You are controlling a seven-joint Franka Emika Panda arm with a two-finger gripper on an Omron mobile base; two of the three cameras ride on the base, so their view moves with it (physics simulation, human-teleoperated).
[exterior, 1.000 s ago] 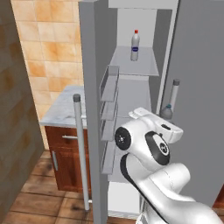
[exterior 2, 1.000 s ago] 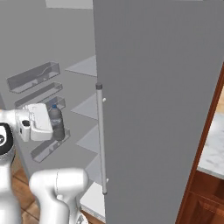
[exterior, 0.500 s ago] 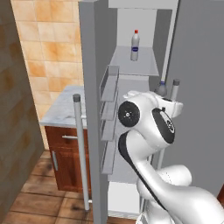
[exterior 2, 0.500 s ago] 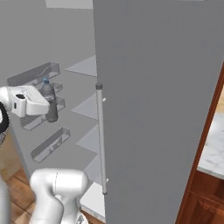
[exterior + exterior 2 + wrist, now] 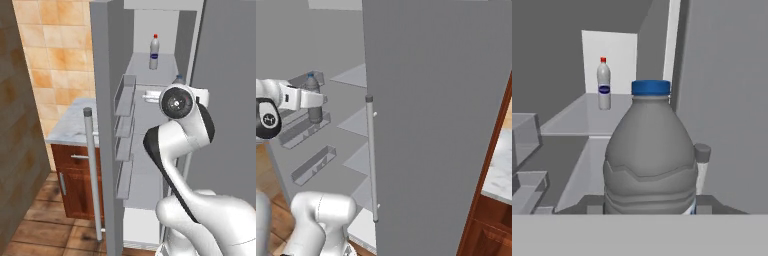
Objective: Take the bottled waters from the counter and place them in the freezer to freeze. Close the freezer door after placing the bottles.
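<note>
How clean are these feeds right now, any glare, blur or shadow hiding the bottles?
Left base view: flat, even light, no glare; the red-capped clear bottle with blue label reads sharp on the freezer's top shelf. Right base view: uniform grey, soft shading, the blue-capped greyish bottle is small but crisp. Hand view: no blur, though that held bottle crowds the middle of the frame.

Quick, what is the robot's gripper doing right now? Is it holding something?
Gripper: closed, holding the blue-capped water bottle upright in front of the open freezer.
</note>
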